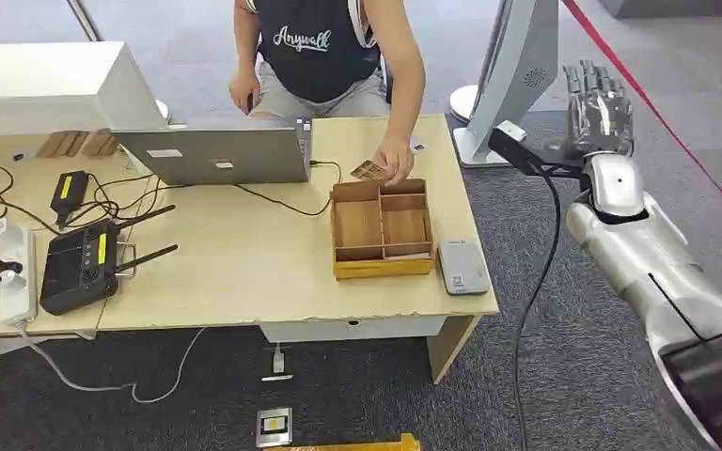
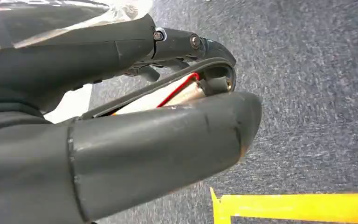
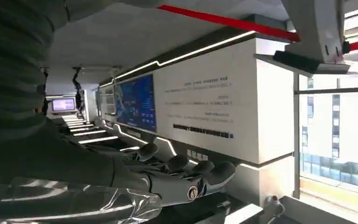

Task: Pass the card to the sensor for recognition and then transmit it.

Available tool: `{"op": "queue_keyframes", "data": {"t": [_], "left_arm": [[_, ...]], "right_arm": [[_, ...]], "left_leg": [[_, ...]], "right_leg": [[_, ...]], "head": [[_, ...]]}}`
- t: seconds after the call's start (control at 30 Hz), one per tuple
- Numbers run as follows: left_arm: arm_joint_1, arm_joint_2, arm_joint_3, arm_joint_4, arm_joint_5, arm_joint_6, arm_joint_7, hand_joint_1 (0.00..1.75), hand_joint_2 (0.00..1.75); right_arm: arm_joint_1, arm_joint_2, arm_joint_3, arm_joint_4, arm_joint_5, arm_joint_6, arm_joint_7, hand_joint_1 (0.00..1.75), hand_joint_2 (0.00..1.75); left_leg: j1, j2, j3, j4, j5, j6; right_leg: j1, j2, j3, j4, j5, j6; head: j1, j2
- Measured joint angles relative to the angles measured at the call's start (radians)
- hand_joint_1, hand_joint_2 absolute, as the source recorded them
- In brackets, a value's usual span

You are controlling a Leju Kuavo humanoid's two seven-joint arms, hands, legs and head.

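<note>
From the head view I see my right hand [image 1: 599, 106] raised off the table's [image 1: 244, 272] right edge, fingers straight and apart, holding nothing; the right wrist view shows those fingers [image 3: 186, 170] against a wall. The card [image 1: 368, 170] lies well left of it, at the box's [image 1: 381, 228] far rim under a person's hand [image 1: 395, 160], the sensor [image 1: 462, 266] just right of the box. My left hand [image 2: 121, 140] hangs over carpet, too close to tell its state.

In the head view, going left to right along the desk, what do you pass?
White power strip → black router → silver laptop → wooden divided box → grey card reader → off the desk, the robot's raised right hand.
</note>
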Motion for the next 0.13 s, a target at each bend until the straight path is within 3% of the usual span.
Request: {"op": "queue_keyframes", "data": {"t": [0.13], "left_arm": [[0.006, 0.006, 0.008, 0.000, 0.022, 0.009, 0.001, 0.00, 0.00]], "right_arm": [[0.121, -0.076, -0.076, -0.027, -0.105, -0.096, 0.012, 0.00, 1.75]], "left_leg": [[0.000, -0.004, -0.001, 0.000, -0.001, 0.001]], "right_leg": [[0.000, -0.005, 0.003, -0.001, -0.001, 0.001]], "head": [[0.002, 0.000]]}}
